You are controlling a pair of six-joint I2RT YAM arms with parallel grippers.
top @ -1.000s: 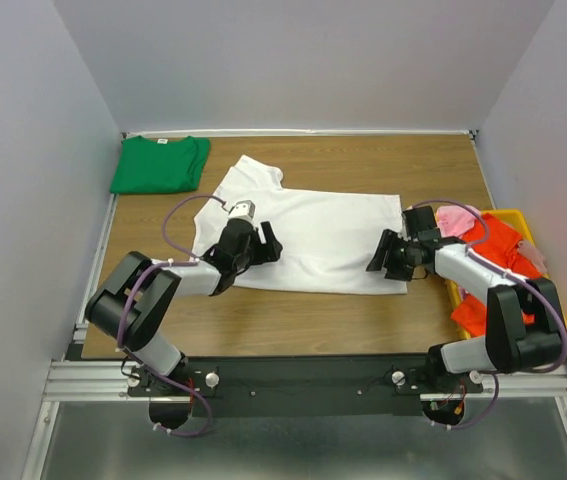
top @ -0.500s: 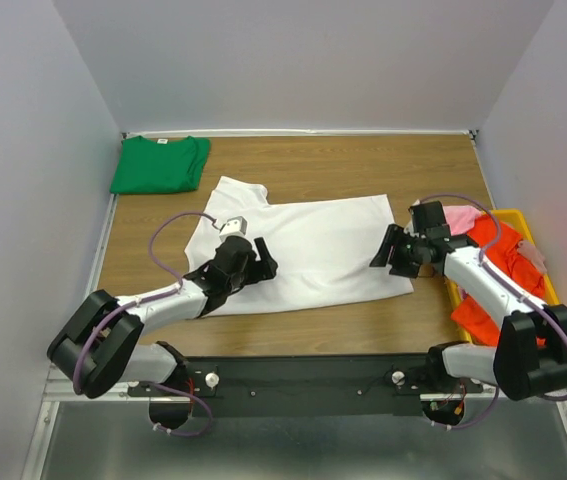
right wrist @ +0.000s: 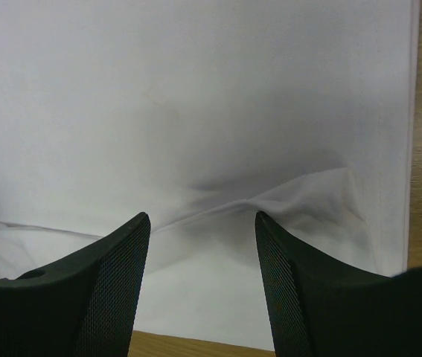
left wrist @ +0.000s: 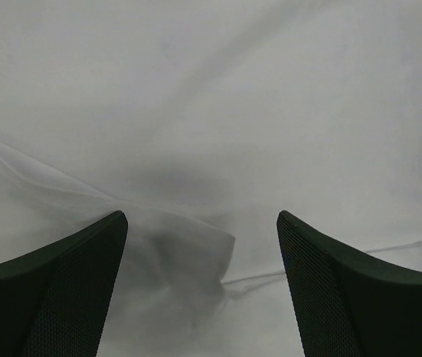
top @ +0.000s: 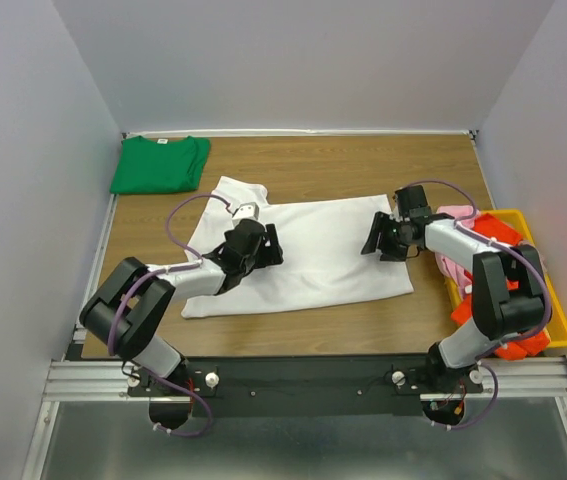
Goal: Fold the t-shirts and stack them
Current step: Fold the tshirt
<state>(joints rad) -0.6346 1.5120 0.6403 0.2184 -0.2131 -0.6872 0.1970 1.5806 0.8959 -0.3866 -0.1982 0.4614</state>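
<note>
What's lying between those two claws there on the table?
Only the white t-shirt, spread flat on the wooden table. The top view shows nothing else between the left claw and the right claw.

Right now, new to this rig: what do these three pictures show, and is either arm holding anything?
Two robot arms stand at a wooden table's near edge. The wide picture looks down from above; the other two come from a camera on each wrist, its dark fingers showing. A white t-shirt lies spread out, a folded green t-shirt sits far left, and a yellow bin at right holds an orange-red garment and a pink garment. The left gripper and right gripper are open over the white shirt, holding nothing.
</note>
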